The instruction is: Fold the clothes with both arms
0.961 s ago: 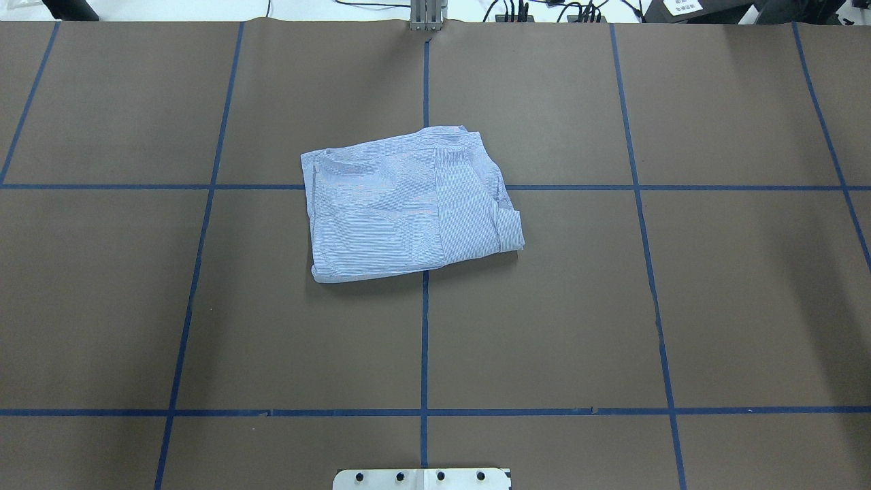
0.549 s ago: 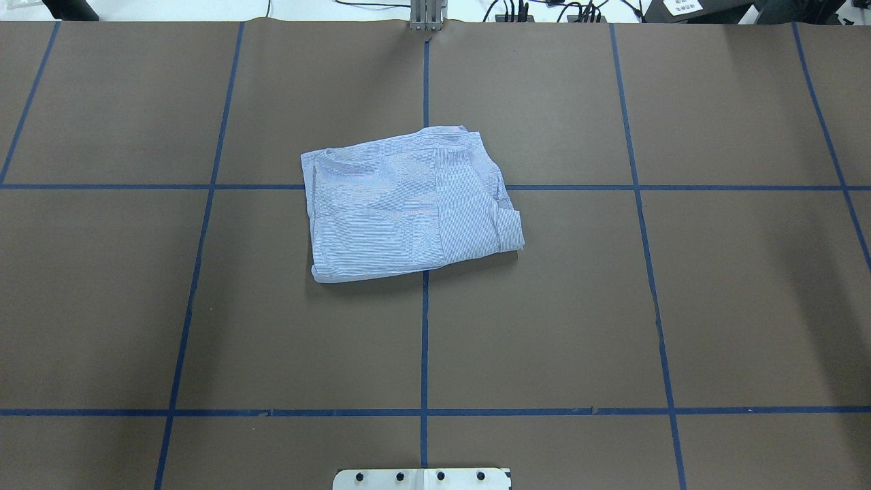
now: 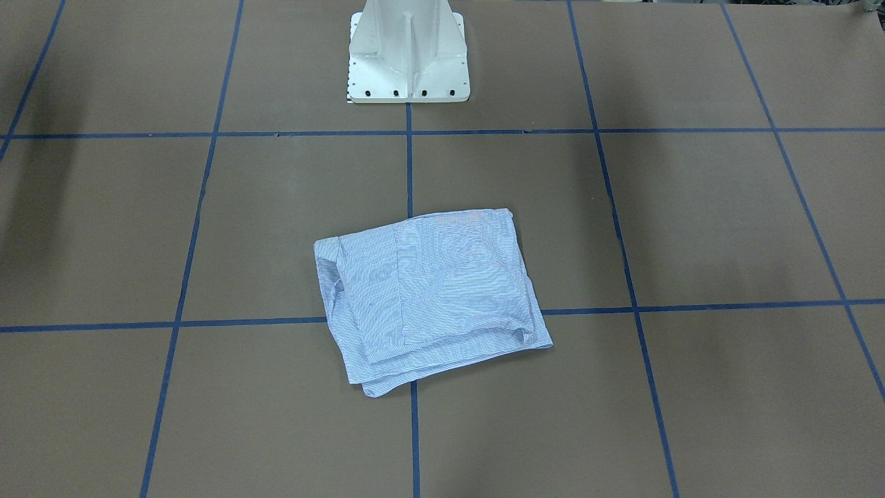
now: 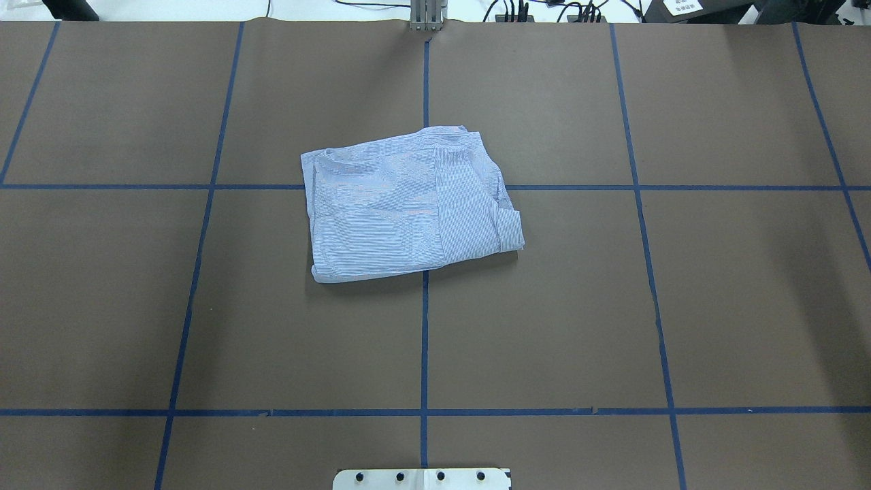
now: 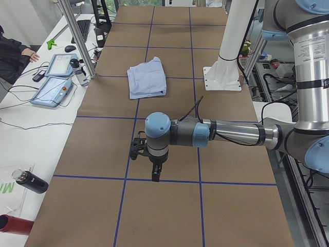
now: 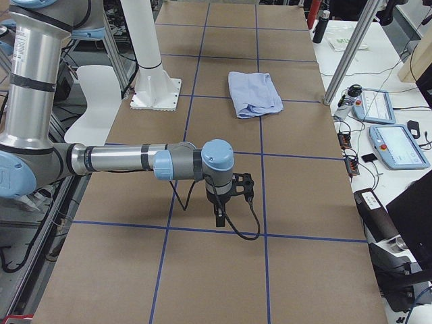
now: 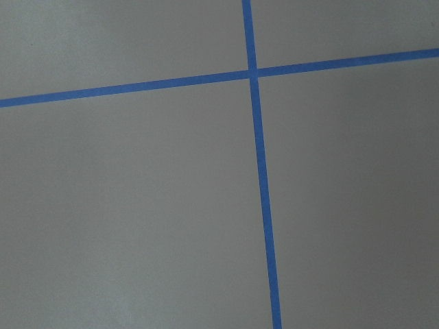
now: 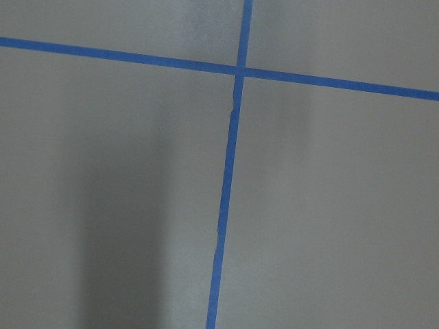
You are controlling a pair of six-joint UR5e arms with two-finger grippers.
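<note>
The left gripper (image 5: 154,174) hangs fingers-down over the brown table (image 5: 97,149), and whether its fingers are spread cannot be told. The same holds for the right gripper (image 6: 219,217). The folded shirt (image 4: 408,204) lies flat, well apart from both, untouched.

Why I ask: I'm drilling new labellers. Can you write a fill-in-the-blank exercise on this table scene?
1. The striped shirt lies ____ into a compact rectangle on the table.
2. The tape lines that grid the table are ____ in colour.
3. In the left side view, the left gripper points ____ toward the table, well apart from the shirt.

Missing words: folded; blue; down.
</note>
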